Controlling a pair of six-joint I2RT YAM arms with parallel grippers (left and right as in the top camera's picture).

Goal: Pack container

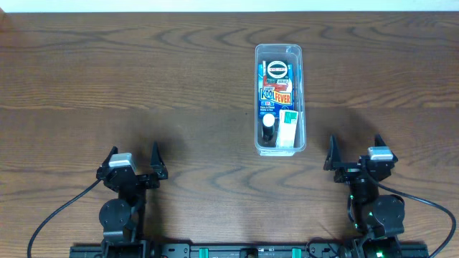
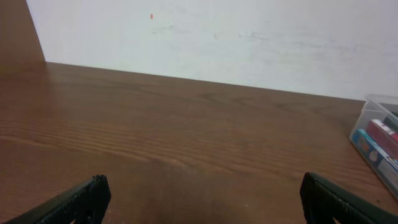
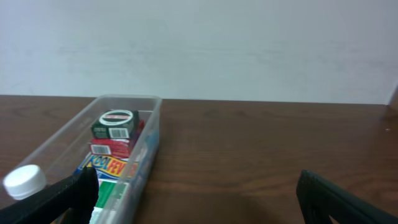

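the clear container (image 1: 280, 51) lies lengthwise on the wooden table (image 1: 143, 86), right of centre and ahead of the right arm. it holds several things: a dark green box (image 1: 277, 70) with a round logo at the far end, the blue kool fever box (image 1: 275, 93) in the middle, and at the near end a white-capped bottle (image 1: 268, 122) beside a white and green box (image 1: 288, 125). the right wrist view also shows a red box (image 3: 112, 147) under the green one.

the left gripper (image 1: 134, 150) sits near its base, well apart from the container, its fingers spread wide with nothing between them. the right gripper (image 1: 356, 143) is likewise spread and empty, near the container's near right corner but not touching it.

no loose item shows on the table in any view, so the packing step looks finished, or close to it. the stage seems to be rest or checking, not grasping.

if anything remains, the next move likely falls to the right arm, which is nearer: reach forward and left to nudge the contents flat. the near-end items look crowded, so a careful, narrow approach between the walls would matter
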